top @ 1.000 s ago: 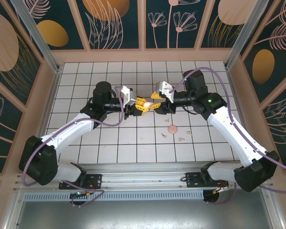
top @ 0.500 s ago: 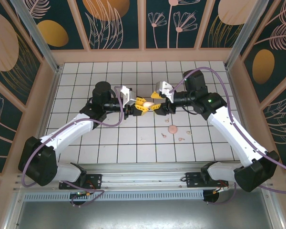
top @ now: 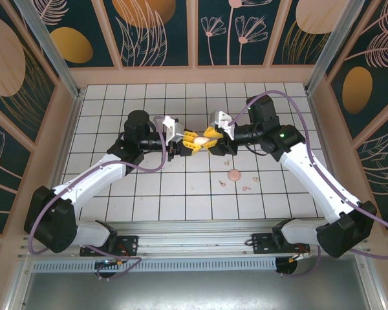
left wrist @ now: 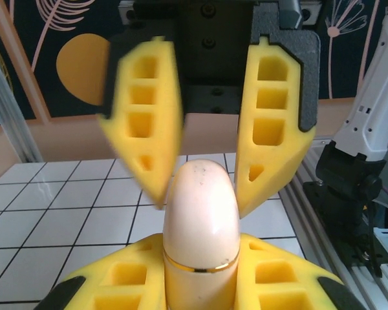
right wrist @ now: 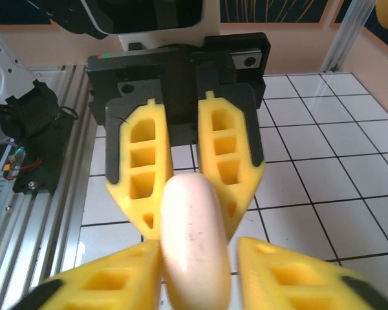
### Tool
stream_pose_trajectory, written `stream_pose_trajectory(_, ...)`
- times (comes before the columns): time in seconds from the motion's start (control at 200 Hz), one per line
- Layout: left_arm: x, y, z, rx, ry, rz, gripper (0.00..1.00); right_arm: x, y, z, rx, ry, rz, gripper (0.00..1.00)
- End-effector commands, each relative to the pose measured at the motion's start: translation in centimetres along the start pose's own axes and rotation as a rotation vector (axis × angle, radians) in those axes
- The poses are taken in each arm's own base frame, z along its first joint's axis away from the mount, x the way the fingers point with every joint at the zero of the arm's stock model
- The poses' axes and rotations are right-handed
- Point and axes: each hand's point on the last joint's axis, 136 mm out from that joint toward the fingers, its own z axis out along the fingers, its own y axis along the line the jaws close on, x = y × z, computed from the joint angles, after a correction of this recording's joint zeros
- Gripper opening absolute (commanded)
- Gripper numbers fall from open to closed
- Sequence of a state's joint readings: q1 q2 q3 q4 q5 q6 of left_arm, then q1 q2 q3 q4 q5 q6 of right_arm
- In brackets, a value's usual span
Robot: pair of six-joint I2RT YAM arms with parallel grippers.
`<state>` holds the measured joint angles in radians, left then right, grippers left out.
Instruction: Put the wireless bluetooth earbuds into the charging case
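Observation:
A pale pink egg-shaped capsule [left wrist: 201, 213] with a thin gold band hangs above the tiles at mid-table. My left gripper [left wrist: 200, 255] is shut on its lower half. My right gripper [right wrist: 197, 248] faces it with its jaws apart around the rounded tip; one finger [right wrist: 126, 274] touches the capsule, and a gap shows beside the other. From above the two grippers meet nose to nose, left [top: 191, 143] and right [top: 210, 140]. The small round pink charging case [top: 234, 174] lies on the tiles in front of them. Four tiny pink pieces [top: 223, 183] [top: 246, 188] lie beside it.
White tiled floor [top: 149, 194] inside a walled booth, with an aluminium rail [top: 194, 229] along the near edge by the arm bases. The right arm's purple cable [top: 297, 110] loops above its forearm. Bare tiles lie left and right of the small parts.
Both grippers and the capsule between them have barely moved. The case and tiny pieces on the tiles have not moved.

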<state>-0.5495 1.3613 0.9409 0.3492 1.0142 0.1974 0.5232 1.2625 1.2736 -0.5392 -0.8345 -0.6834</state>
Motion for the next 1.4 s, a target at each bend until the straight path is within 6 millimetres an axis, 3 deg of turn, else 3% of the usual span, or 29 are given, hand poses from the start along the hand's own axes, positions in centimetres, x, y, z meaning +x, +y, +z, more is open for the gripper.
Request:
stream_pose_trajectory(0.0,-2.5,-0.5,-0.3,0.015,-0.048,0.066,0.23,-0.3,0.2,-0.1,-0.012,-0.008,-0.007,0.25)
stream_pose_trajectory(0.315,-1.9,-0.3,-0.2,0.005,-0.037,0.048,0.37,-1.2,0.1,-0.8,0.006,-0.036,-0.039,0.22)
stream_pose_trajectory(0.676,-1.4,-0.1,-0.1,0.001,-0.029,0.034,0.42,-1.7,0.2,-1.0,0.008,-0.054,-0.058,0.22)
stream_pose_trajectory(0.906,-1.2,-0.1,0.0,0.005,-0.026,0.024,0.37,-1.8,0.3,-1.1,0.013,-0.058,-0.063,0.22)
stream_pose_trajectory(1.076,-1.5,-0.1,-0.1,0.007,-0.029,0.029,0.19,-1.7,0.3,-1.0,0.011,-0.057,-0.057,0.23)
stream_pose_trajectory(1.271,-1.8,-0.3,-0.1,0.012,-0.032,0.034,0.16,-1.5,-0.6,-1.0,0.059,-0.049,-0.047,0.41)
stream_pose_trajectory(1.396,-2.0,-0.4,-0.2,0.015,-0.036,0.039,0.15,-1.1,-1.6,-1.1,0.111,-0.027,-0.043,0.44)
